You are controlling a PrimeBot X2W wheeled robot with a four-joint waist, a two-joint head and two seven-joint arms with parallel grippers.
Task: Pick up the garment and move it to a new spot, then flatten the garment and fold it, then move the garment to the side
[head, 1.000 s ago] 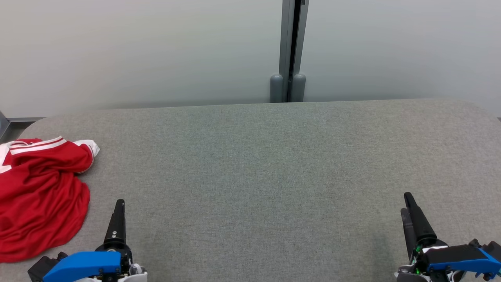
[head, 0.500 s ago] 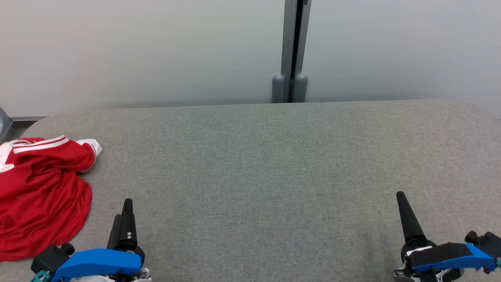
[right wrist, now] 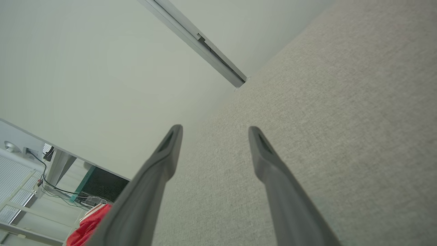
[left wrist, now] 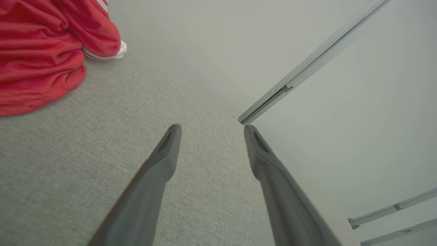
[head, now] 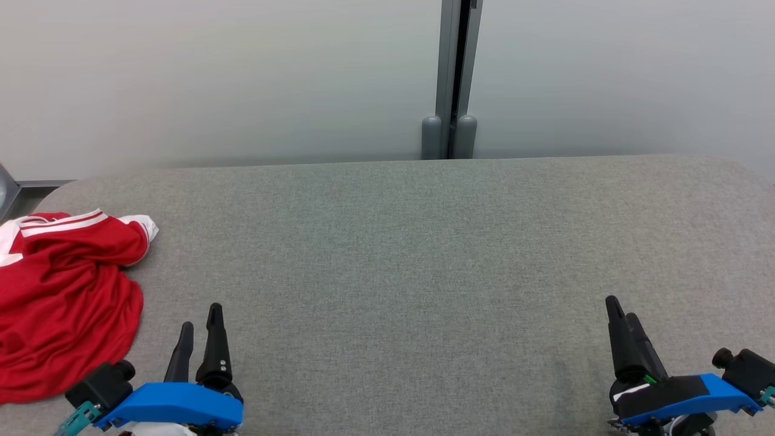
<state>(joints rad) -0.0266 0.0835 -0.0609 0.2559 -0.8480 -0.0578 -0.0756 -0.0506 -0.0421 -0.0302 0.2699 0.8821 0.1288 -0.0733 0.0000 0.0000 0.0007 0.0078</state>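
The garment [head: 60,303] is a crumpled red shirt with white striped trim, lying at the far left edge of the grey fabric table [head: 424,254]. My left gripper [head: 200,318] hovers low at the front left, just right of the shirt, open and empty. The left wrist view has the garment [left wrist: 41,58] at its upper left, apart from my open left gripper [left wrist: 210,131]. My right gripper [head: 620,309] stands at the front right, far from the shirt. In the right wrist view my right gripper [right wrist: 215,131] is open, and a bit of the garment [right wrist: 88,222] shows at the bottom left.
A pale wall with a grey vertical post [head: 451,79] runs behind the table's far edge. The table's corners are rounded. Beyond the table's left end the right wrist view has a desk leg and cables [right wrist: 54,171].
The camera shifted slightly. My left gripper has turned so both fingers now show side by side and moved a little right. My right gripper shifted slightly left and turned too.
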